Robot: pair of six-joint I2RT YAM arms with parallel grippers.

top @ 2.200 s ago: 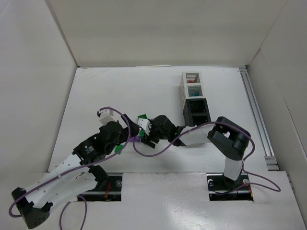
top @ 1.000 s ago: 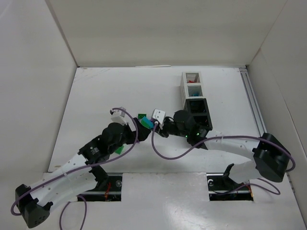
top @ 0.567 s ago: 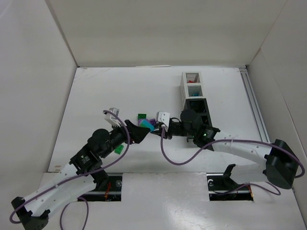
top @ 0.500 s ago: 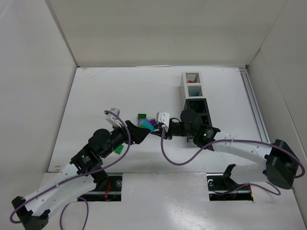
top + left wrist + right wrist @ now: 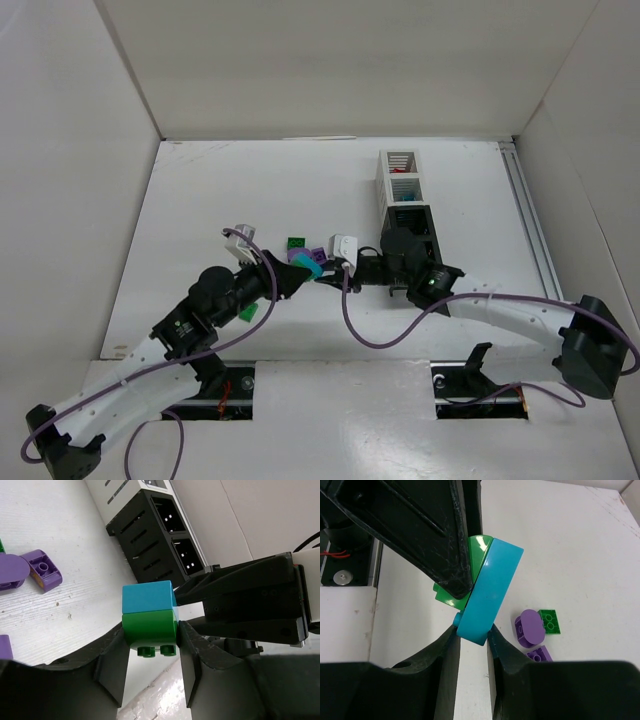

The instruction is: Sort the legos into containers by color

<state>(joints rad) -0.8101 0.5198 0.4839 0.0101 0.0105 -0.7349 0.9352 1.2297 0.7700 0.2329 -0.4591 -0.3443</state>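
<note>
Near edge: both arm bases sit nearer than the container row (image 5: 408, 205), the L base well to its left, the R base just right of its line. Both arms reach in and meet left of the row's near end.

The L gripper (image 5: 296, 272) and R gripper (image 5: 330, 268) are tip to tip, w/ a 2-brick stack between them, lifted off the table (image 5: 220, 190). The L fingers (image 5: 117, 662) pinch the green brick (image 5: 150, 627) on both sides. The R fingers (image 5: 449, 647) clamp the cyan brick's (image 5: 490, 592) lower edge. The R wrist is close beside the row's near black bin (image 5: 415, 243), so little room there.

Stack: cyan block seated on green, cyan longer, glossy, studs poking from green's free face.

Loose bricks left of the row's near end: green one (image 5: 296, 243), purple ones (image 5: 318, 254), another green (image 5: 247, 312) nearer, under the L arm.

Row: 2 black bins near, 2 white far, slatted walls, open tops. Left of the row is wide bare tabletop. Right of it is a narrow strip, then a rail (image 5: 530, 230) at the table edge. White walls close the left, right and far sides.
</note>
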